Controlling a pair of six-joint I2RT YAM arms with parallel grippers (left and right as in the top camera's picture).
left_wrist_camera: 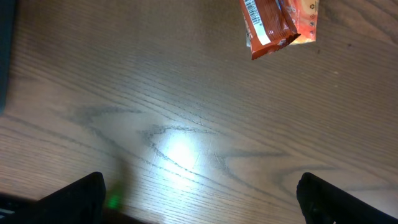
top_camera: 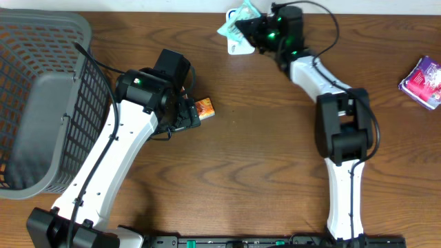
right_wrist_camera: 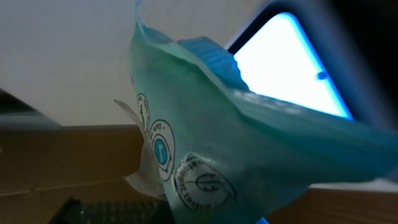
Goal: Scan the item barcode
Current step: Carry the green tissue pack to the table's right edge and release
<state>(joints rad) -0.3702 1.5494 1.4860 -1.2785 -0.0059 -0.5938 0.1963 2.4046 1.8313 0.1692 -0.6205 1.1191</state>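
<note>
The right gripper (top_camera: pixel 253 29) is clamped on a teal packet (top_camera: pixel 238 17) at the far edge of the table (top_camera: pixel 262 151). It holds the packet up against a white device (top_camera: pixel 239 45), probably the scanner, so a printed face meets the window. No barcode shows in the wrist view, so the packet may need turning. The left gripper (top_camera: pixel 186 117) hangs with jaws spread wide and empty, just beside a brown packet (top_camera: pixel 204 107) lying barcode-up, likely the next item. A basket (top_camera: pixel 41 27) sits far left and a purple packet (top_camera: pixel 422 81) far right.
</note>
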